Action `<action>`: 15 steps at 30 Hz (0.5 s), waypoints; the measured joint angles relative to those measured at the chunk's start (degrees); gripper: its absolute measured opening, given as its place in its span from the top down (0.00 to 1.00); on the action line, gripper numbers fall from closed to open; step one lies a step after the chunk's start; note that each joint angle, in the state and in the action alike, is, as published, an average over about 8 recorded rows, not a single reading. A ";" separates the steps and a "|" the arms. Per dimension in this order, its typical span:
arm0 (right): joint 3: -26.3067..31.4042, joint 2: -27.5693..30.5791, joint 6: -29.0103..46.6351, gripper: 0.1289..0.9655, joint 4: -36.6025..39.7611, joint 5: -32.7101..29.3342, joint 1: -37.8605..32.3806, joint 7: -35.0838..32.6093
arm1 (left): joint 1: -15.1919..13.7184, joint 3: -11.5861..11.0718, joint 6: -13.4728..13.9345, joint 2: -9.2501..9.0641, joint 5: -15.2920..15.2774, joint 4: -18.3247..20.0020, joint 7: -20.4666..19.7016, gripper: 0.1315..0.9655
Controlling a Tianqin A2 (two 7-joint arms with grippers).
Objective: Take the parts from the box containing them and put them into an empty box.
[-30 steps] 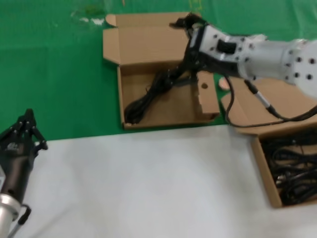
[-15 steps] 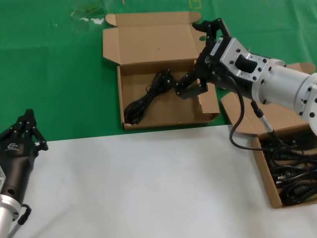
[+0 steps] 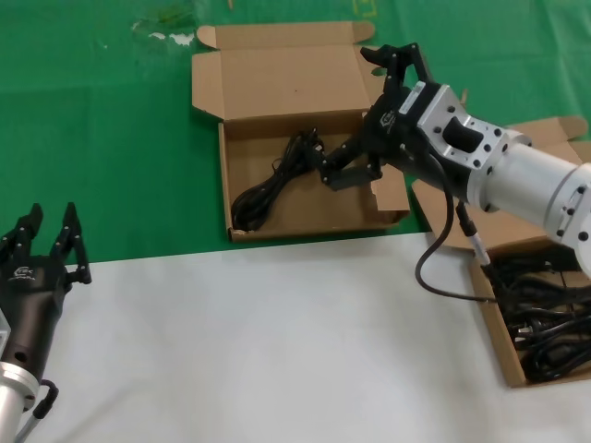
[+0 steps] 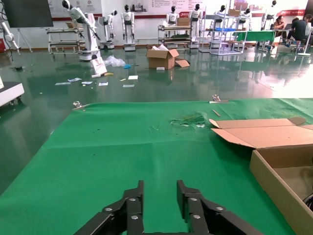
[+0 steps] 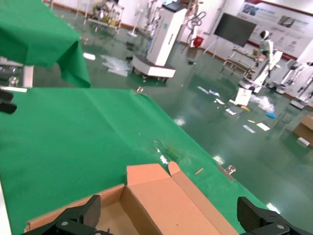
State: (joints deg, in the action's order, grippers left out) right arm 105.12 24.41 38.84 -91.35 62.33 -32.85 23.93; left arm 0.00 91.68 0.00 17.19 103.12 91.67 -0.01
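Observation:
A black cord bundle (image 3: pixel 275 182), one of the parts, lies loose in the shallow brown box (image 3: pixel 277 83) on the green cloth, the task's empty box. My right gripper (image 3: pixel 362 115) hovers over that box's right side, wide open and holding nothing. In the right wrist view the right gripper (image 5: pixel 168 215) spans the box lid (image 5: pixel 171 196). The box containing the parts (image 3: pixel 489 318) sits at the right edge on the white surface, with several black cords (image 3: pixel 545 323) inside. My left gripper (image 3: pixel 48 235) is at the lower left, open and empty; the left gripper (image 4: pixel 160 193) faces green cloth.
The green cloth (image 3: pixel 102 138) covers the far half of the table and a white surface (image 3: pixel 268 351) the near half. A side flap (image 3: pixel 392 189) of the middle box stands up beside my right arm. The left wrist view shows that box's corner (image 4: pixel 279 171).
My right gripper let go of the cord bundle, which now lies in the middle box, and drew back a little to the right. My left gripper went from shut to open.

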 joint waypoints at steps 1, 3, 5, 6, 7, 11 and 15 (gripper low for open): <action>-0.19 -0.10 -0.55 0.01 0.00 0.57 0.46 -0.34 | 0.00 0.00 0.00 0.00 0.00 0.00 0.00 0.88; -0.59 -0.32 -1.70 0.01 -0.02 1.79 1.44 -1.05 | 0.00 0.00 0.00 0.00 0.00 0.00 0.00 0.86; -0.99 -0.53 -2.84 0.00 -0.03 2.99 2.41 -1.76 | 0.00 0.00 0.00 0.00 0.00 0.00 0.00 0.82; -1.19 -0.64 -3.43 0.00 -0.03 3.60 2.91 -2.12 | 0.00 0.00 0.00 0.00 0.00 0.00 0.00 0.80; -1.39 -0.74 -4.00 0.00 -0.03 4.20 3.39 -2.47 | 0.00 0.00 0.00 0.00 0.00 0.00 0.00 0.77; -2.19 -1.18 -6.33 0.00 -0.05 6.65 5.36 -3.90 | 0.00 0.00 0.00 0.00 0.01 0.00 0.00 0.71; -3.00 -1.61 -8.67 0.00 -0.07 9.11 7.34 -5.35 | 0.00 0.00 0.00 0.00 0.01 0.00 0.00 0.59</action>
State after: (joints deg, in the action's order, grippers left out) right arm 102.12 22.80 30.17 -91.43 71.44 -25.51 18.58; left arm 0.00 91.68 0.00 17.19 103.12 91.67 -0.01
